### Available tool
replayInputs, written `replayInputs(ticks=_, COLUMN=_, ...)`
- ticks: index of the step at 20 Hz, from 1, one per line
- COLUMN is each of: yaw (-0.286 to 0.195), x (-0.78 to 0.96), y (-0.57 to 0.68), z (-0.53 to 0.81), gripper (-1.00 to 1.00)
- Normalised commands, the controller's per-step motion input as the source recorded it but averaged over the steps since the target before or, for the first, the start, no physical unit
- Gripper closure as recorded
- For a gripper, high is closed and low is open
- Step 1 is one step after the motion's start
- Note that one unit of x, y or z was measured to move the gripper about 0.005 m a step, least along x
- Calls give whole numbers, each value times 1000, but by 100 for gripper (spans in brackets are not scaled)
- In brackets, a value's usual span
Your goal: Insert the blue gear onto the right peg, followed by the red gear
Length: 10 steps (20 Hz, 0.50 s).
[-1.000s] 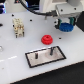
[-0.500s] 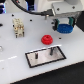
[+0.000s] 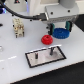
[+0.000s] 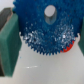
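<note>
From the exterior view, your gripper (image 3: pixel 60 31) has the blue gear (image 3: pixel 62 33) clamped in midair, up and toward that view's right of the right peg (image 3: pixel 51 51); red gear (image 3: pixel 47 39) sits just beside the plate (image 3: pixel 37 59). In the wrist view, blue gear (image 4: pixel 46 30) fills the frame between the fingers (image 4: pixel 9 42).

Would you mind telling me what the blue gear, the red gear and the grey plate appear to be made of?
The blue gear looks like moulded plastic: saturated uniform colour, speckled glints on its face. The red gear likewise seems plastic, evenly bright red. The grey plate is flat, matte and black-bordered; plastic or metal, too small to tell.
</note>
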Motion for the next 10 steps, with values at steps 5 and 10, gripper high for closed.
replayInputs(ticks=5, yaw=0, x=666, y=-282, z=116, gripper=100)
replayInputs(ticks=10, yaw=0, x=543, y=-245, z=39, gripper=100)
